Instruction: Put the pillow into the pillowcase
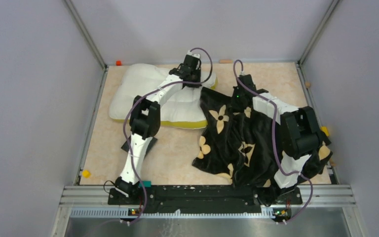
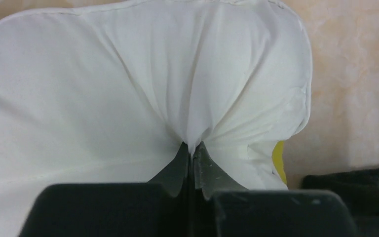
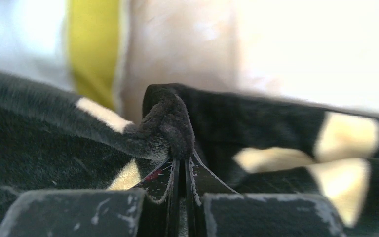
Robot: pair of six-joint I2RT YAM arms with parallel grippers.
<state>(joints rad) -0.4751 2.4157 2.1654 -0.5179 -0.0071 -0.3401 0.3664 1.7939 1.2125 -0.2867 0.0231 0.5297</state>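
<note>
Pillow (image 1: pixel 138 94) lies on the counter (image 1: pixel 172 153) just left of the pillowcase (image 1: pixel 232 143), touching its far-left edge and wholly outside it, so insertion is not yet begun. Left hand (image 2: pixel 191 152) pinches a pillow fold at the corner nearest the pillowcase; right hand (image 3: pixel 182 160) pinches a bunched pillowcase edge. Remaining, as judged: open the mouth, feed the pillow in.

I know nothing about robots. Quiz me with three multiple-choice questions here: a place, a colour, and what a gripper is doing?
1. In the top view, the pillow lies where? A. left of the pillowcase B. inside it C. right of it
2. The band along the pillow's edge is: A. red B. yellow C. blue
3. The left gripper is: A. open in the air B. shut on the pillow C. shut on the pillowcase
Answers: 1 A, it sits outside the case, to its left. 2 B, a yellow strip shows there. 3 B, white fabric is pinched between its fingers.
</note>
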